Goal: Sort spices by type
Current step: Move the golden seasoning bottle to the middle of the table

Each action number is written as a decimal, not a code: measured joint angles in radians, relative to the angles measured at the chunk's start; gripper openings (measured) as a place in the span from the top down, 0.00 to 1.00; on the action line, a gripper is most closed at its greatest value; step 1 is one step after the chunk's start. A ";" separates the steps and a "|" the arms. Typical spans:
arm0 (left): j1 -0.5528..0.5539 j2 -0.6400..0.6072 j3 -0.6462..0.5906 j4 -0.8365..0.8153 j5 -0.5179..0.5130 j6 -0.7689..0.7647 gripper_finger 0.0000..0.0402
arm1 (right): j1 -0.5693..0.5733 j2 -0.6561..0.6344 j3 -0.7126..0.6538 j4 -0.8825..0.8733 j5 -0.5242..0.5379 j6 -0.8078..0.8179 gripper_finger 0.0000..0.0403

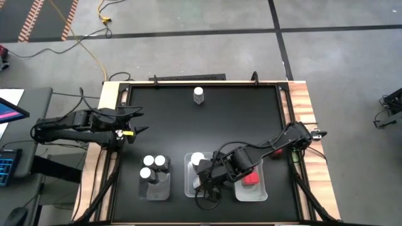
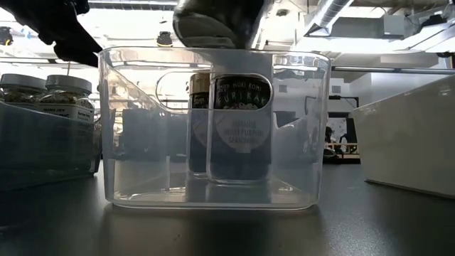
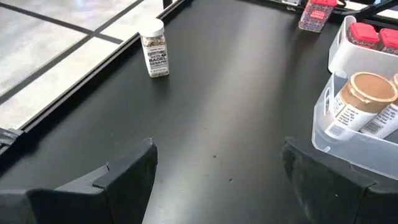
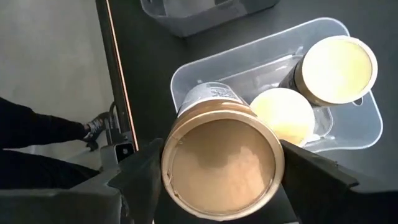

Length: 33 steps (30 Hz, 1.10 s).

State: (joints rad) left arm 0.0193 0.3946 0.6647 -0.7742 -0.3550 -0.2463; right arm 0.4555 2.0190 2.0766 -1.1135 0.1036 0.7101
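Observation:
My right gripper [image 1: 207,179] is shut on a tan-lidded spice jar [image 4: 217,158] over the near end of the middle clear tray [image 4: 186,78]. Two cream-lidded jars [image 4: 336,65] [image 4: 283,112] stand in that tray. In the low view both jars [image 2: 238,121] stand on its floor, with the gripper [image 2: 213,21] above them. Three white-capped jars [image 1: 154,166] stand in the left tray. Red-capped jars [image 1: 251,177] sit in the right tray. One white-capped jar [image 1: 199,95] stands alone near the table's far edge. My left gripper [image 1: 135,129] hovers open at the table's left side. My right gripper holds the tan-lidded jar by its upper part, just under the lid [image 4: 217,118], pinched between the two fingers [image 4: 140,171] on opposite sides. The fingers come from above, pointing down along the jar. The jar hangs roughly upright, lid up, clear above the tray.
A red jar [image 3: 317,14] stands on the table beyond the right tray [image 3: 339,43]. The lone white-capped jar [image 3: 154,50] is ahead of my left gripper [image 3: 217,180], with bare black tabletop [image 3: 236,106] between. Wooden rails edge the table [image 1: 308,125].

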 joint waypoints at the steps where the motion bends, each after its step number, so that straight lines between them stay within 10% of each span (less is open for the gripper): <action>1: 0.000 0.000 0.000 0.000 0.001 -0.010 0.18 | 0.000 -0.001 0.000 -0.005 0.000 0.000 0.23; 18: 0.000 0.028 0.000 0.011 0.034 -0.075 0.18 | -0.165 -0.208 0.001 -0.111 0.241 -0.003 0.23; 33: 0.000 0.118 0.000 0.103 0.035 -0.095 0.18 | -0.519 0.040 -0.001 -0.244 -0.032 -0.294 0.23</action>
State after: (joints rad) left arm 0.0196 0.5124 0.6647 -0.6715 -0.3195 -0.3414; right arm -0.0639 2.0592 2.0758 -1.3575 0.0719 0.4161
